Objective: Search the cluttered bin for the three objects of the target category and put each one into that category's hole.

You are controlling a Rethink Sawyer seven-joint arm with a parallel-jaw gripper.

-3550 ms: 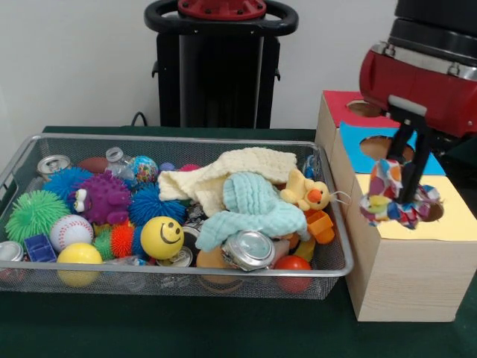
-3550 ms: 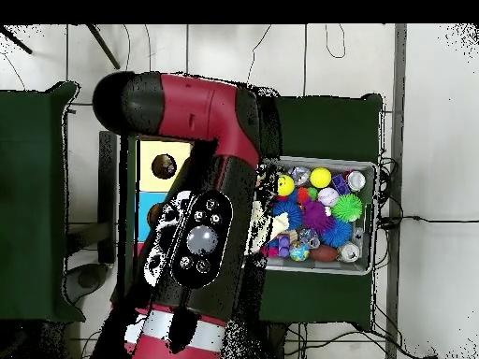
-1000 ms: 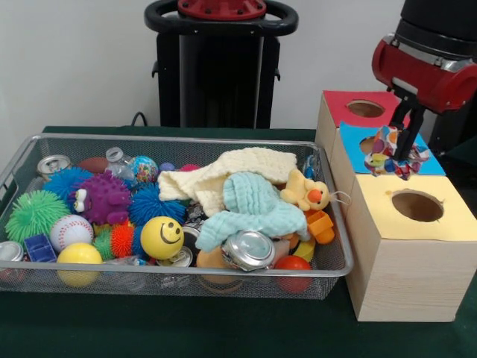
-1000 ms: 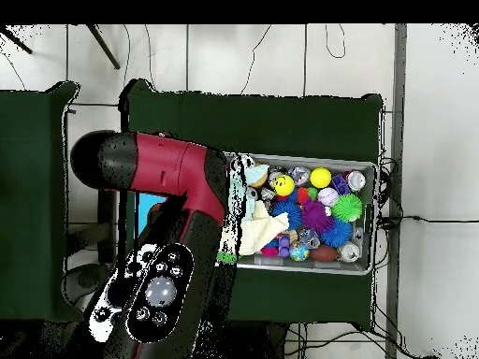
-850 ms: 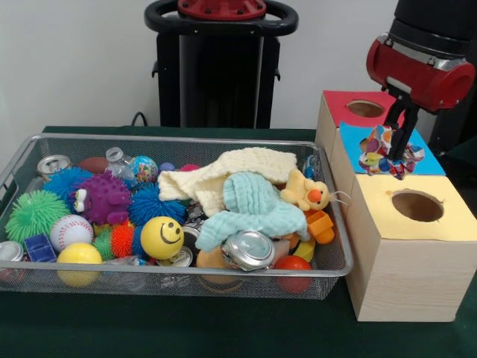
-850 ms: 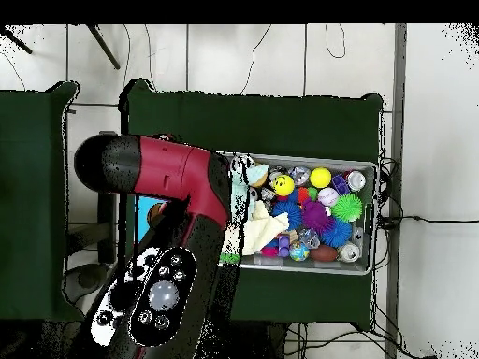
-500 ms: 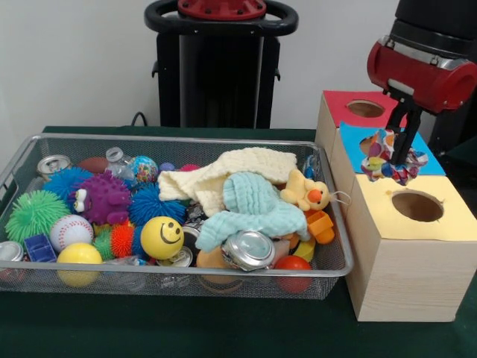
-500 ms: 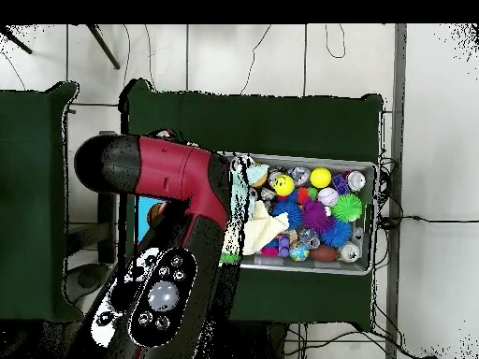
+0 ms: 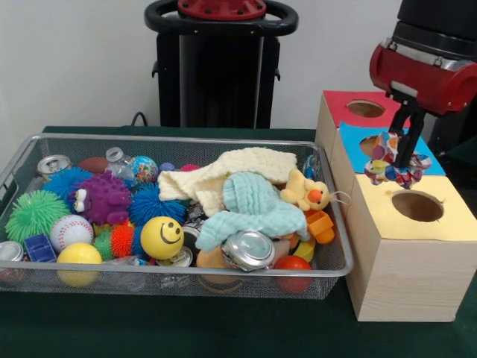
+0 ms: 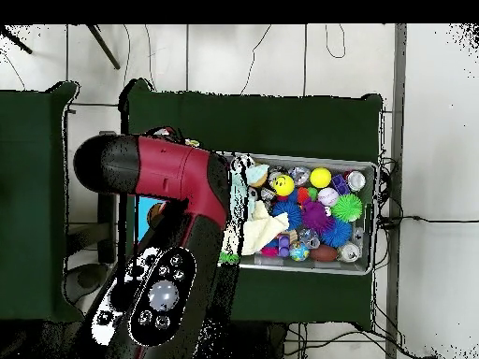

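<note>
Front view: the bin fills the table's left, heaped with balls, cans and cloths, so little bare mesh is left for reaching in. Right of it, touching its corner, stands the yellow-topped box; its hole is open and unobstructed. The gripper hangs just behind that hole, over the blue panel's edge, pinching a blotched fabric piece that dangles clear of both panels, likely poised to drop in. Overhead, the arm hides the boxes.

Blotch-printed fabric piece in the air, just behind the yellow-panel hole — wire bin cluttered
</note>
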